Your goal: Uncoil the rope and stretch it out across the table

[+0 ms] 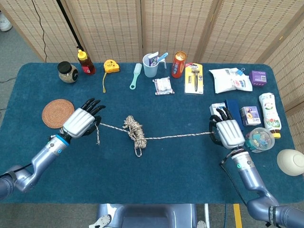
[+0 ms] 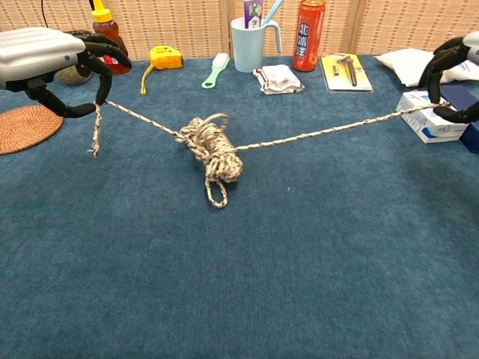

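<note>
A speckled beige rope (image 1: 134, 131) (image 2: 212, 149) runs taut between my two hands, with a tangled bundle resting at its middle on the blue table (image 1: 156, 175). My left hand (image 1: 81, 120) (image 2: 52, 61) pinches the rope near one end, at the left beside the coaster; a short frayed tail dangles below the fingers. My right hand (image 1: 226, 132) (image 2: 455, 71) grips the other end at the right, just in front of the small boxes. A loop from the bundle lies on the table.
A woven coaster (image 1: 58, 113) lies just left of my left hand. Small boxes (image 1: 231, 114), a round tub (image 1: 259, 139) and a bottle (image 1: 270, 111) crowd behind and beside my right hand. Jar, honey bottle, tape measure, cup, can and packets line the far edge.
</note>
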